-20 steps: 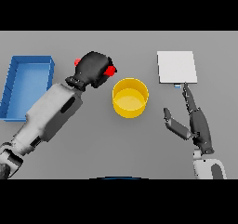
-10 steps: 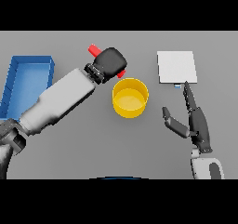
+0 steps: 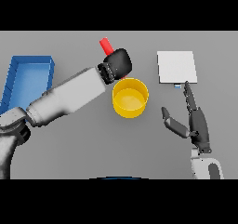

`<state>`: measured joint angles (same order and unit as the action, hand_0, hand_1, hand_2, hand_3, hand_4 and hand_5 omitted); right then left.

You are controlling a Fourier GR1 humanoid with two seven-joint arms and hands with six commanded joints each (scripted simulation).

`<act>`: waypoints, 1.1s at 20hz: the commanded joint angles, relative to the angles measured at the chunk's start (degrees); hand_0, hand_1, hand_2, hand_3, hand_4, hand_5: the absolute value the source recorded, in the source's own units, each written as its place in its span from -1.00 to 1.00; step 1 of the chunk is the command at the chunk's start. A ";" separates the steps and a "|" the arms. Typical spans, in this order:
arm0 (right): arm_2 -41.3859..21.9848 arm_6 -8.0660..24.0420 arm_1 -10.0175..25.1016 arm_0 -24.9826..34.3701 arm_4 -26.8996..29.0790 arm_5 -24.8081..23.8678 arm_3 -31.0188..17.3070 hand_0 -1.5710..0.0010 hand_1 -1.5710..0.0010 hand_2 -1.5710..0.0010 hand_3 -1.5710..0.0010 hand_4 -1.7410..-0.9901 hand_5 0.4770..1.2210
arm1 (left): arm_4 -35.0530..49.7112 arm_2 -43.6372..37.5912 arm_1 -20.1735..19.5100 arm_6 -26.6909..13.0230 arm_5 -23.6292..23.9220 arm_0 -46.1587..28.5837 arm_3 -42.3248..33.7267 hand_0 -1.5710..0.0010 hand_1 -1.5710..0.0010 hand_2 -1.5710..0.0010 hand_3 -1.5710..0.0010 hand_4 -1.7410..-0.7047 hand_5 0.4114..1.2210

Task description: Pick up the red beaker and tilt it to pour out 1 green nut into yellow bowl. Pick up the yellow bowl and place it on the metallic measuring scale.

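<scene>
My left hand [image 3: 118, 63] is shut on the red beaker [image 3: 106, 45], whose end sticks out up and to the left of the dark fist. The hand hangs just above the far rim of the yellow bowl [image 3: 130, 97], which stands in the middle of the table. I cannot see any green nut. To the right lies the metallic measuring scale [image 3: 176, 67], a pale square plate. My right hand [image 3: 196, 123] is open below the scale, fingers straight and pointing toward it, thumb spread to the left.
A blue tray [image 3: 28, 81] sits at the left edge of the table, partly covered by my left forearm.
My left hand has carried the red beaker to the right, from beside the blue tray to over the bowl's rim, turning it as it went. The right hand has held still.
</scene>
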<state>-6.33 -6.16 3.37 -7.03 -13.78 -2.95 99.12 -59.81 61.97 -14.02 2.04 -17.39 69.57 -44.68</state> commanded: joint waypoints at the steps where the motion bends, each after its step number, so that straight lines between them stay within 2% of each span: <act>1: 0.23 0.53 0.13 0.00 0.36 0.13 0.35 1.00 1.00 1.00 1.00 0.50 -0.60 | -0.68 1.24 0.43 0.57 0.12 0.60 0.31 -1.00 -1.00 -1.00 -1.00 -0.99 1.00; 7: 0.00 0.81 0.04 0.39 -0.60 -0.41 -0.28 1.00 1.00 1.00 1.00 0.57 -0.60 | -5.63 9.65 2.26 2.15 1.03 5.43 3.21 -1.00 -1.00 -1.00 -1.00 -0.99 1.00; 10: -0.46 -0.04 0.24 -0.43 -1.40 -0.49 0.17 1.00 1.00 1.00 1.00 0.54 -0.58 | -6.67 12.29 3.13 2.25 1.39 7.18 3.86 -1.00 -1.00 -1.00 -1.00 -0.98 1.00; 11: -0.10 1.04 0.35 0.15 -1.77 -1.03 0.00 1.00 1.00 1.00 1.00 0.55 -0.57 | -7.02 13.34 3.09 2.51 1.16 7.69 3.72 -1.00 -1.00 -1.00 -1.00 -0.97 1.00; 14: 0.31 -0.52 0.76 -0.03 -0.85 -0.56 0.29 1.00 1.00 1.00 1.00 0.57 -0.58 | -7.68 15.51 3.84 2.34 1.27 9.43 3.98 -1.00 -1.00 -1.00 -1.00 -0.96 1.00; 15: 0.37 -1.15 0.44 -0.31 -0.35 -0.47 0.15 1.00 1.00 1.00 1.00 0.56 -0.58 | -7.41 15.79 3.79 3.17 1.36 10.39 4.15 -1.00 -1.00 -1.00 -1.00 -0.96 1.00; 17: 0.32 -0.19 0.13 0.52 0.11 -0.15 -0.35 1.00 1.00 1.00 1.00 0.57 -0.57 | -7.16 16.42 4.19 5.34 2.05 13.56 6.26 -1.00 -1.00 -1.00 -1.00 -0.96 1.00; 18: -0.08 -1.26 -0.16 -0.48 0.06 -0.04 0.03 1.00 1.00 1.00 1.00 0.56 -0.57 | -6.58 15.98 3.64 6.04 1.94 15.47 7.00 -1.00 -1.00 -1.00 -1.00 -0.96 1.00; 21: 0.42 -1.63 0.31 0.33 0.36 0.10 -0.69 1.00 1.00 1.00 1.00 0.56 -0.52 | -6.00 15.47 1.42 6.13 3.78 20.66 10.21 -1.00 -1.00 -1.00 -1.00 -0.97 1.00; 22: 0.01 -2.28 0.36 -0.10 -0.30 -0.03 -0.36 1.00 1.00 1.00 1.00 0.56 -0.51 | -4.45 13.89 0.00 6.51 4.30 22.31 10.99 -1.00 -1.00 -1.00 -0.74 -0.98 1.00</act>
<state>-6.32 -8.55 3.72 -7.14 -14.07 -2.97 98.75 -64.15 75.86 -14.12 8.42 -13.19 91.99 -33.67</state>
